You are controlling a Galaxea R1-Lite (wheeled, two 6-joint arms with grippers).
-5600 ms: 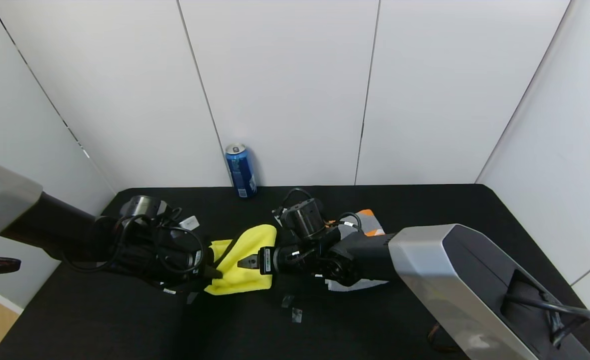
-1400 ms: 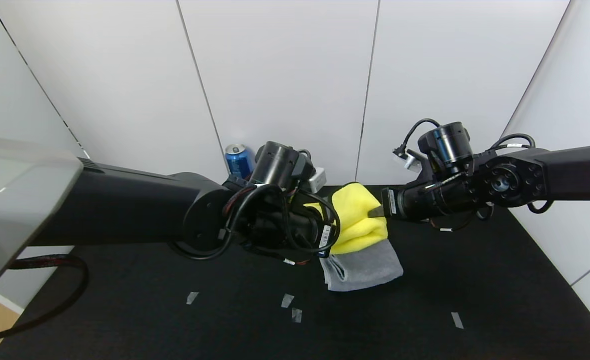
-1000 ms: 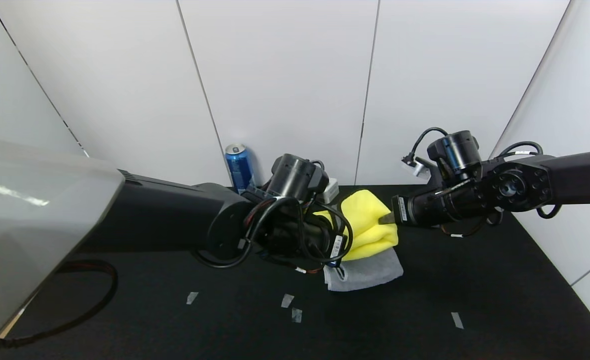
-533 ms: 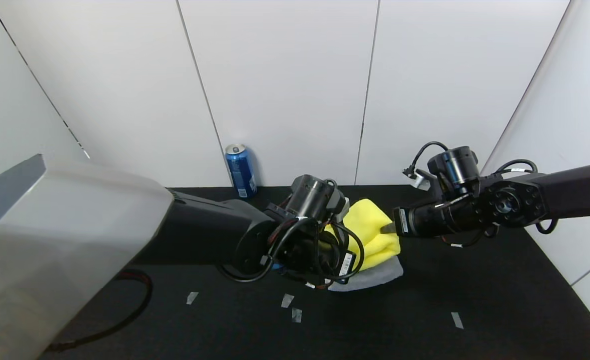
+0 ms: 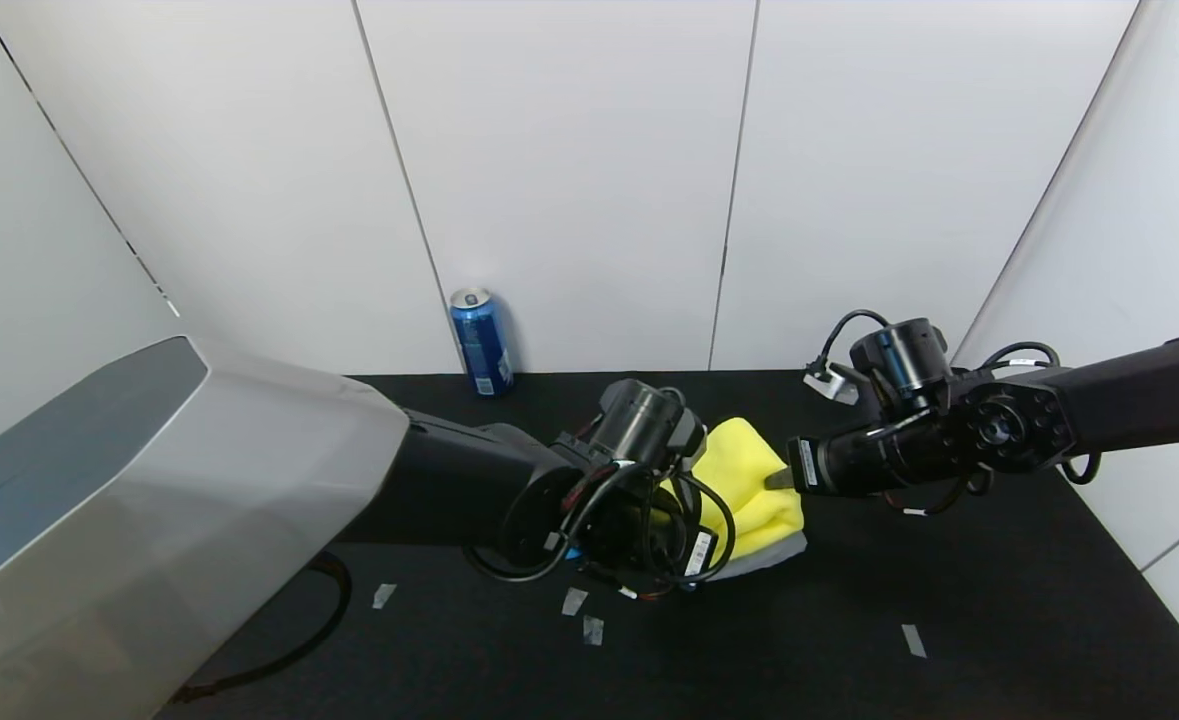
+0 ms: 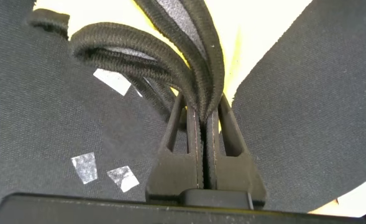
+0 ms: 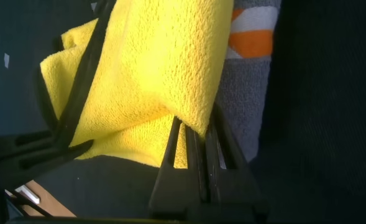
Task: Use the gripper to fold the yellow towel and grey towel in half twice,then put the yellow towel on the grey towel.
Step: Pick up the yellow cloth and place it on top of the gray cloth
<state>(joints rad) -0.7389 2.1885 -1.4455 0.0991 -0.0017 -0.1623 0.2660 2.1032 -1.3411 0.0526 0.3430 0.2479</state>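
Left gripper (image 6: 202,134) and right gripper (image 5: 777,480) both clamp yellow towel (image 5: 749,490) edges, at its 9 and 3 o'clock. Towel sits on grey towel (image 5: 784,549).

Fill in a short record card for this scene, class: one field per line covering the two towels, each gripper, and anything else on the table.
yellow towel: folded, held between both grippers, lying over the grey towel
grey towel: folded on the black table, mostly covered; an orange-and-white striped end shows in the right wrist view
left gripper: shut on the yellow towel's dark-trimmed edge
right gripper: shut on the yellow towel's other side
blue can: upright at the table's far edge, by the wall
tape bits: pale scraps on the table's near part
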